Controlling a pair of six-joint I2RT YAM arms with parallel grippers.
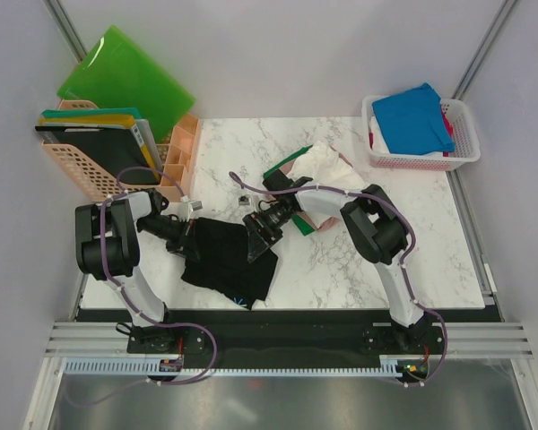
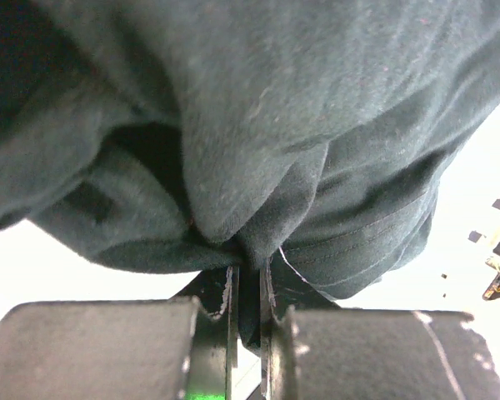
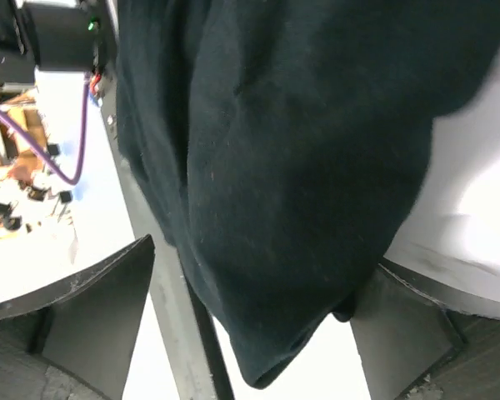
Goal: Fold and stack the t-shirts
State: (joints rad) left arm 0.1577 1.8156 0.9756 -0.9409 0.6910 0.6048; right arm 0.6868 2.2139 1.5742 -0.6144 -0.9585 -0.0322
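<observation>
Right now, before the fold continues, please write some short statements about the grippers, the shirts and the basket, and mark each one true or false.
1. The left gripper is shut on the black shirt. True.
2. The right gripper is shut. False: its jaws stand wide open, with black cloth between them.
3. The blue shirt lies in the white basket. True.
4. The black shirt is neatly folded. False: it is bunched and unfolded.

blk t-shirt: matt knit cloth | table: smooth marble-look | basket: plastic mesh | boards: glossy plastic
</observation>
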